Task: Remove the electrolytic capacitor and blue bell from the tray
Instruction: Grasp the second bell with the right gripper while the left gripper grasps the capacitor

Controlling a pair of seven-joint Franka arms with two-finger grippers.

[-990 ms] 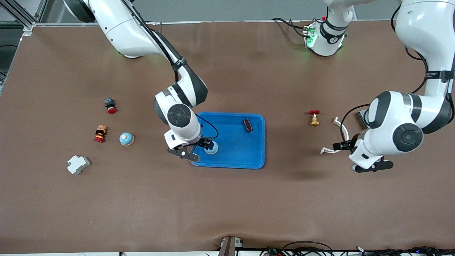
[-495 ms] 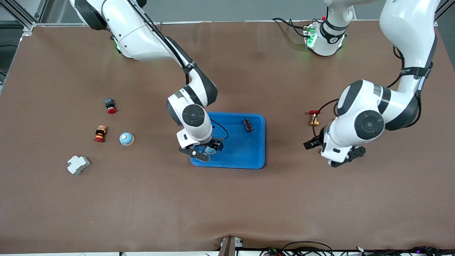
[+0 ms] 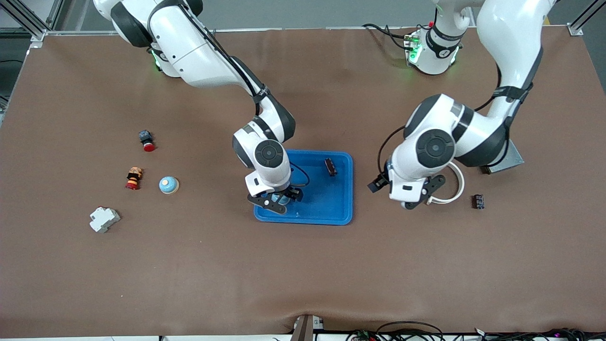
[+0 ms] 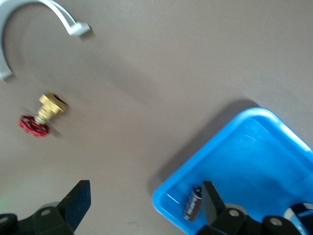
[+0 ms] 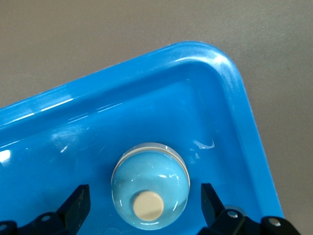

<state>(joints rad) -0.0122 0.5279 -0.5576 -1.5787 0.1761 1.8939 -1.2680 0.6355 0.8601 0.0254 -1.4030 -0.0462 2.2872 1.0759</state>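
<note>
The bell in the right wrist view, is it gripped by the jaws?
No: the bell rests on the floor of the blue tray, and the right gripper has its jaws standing open on either side, clear of it.

Table stock, non-task items

Red button (image 3: 147, 140), striped part (image 3: 133, 178), white block (image 3: 104, 219), white clamp (image 3: 452, 189), brass valve (image 4: 43, 113), grey plate (image 3: 509, 161).
</note>
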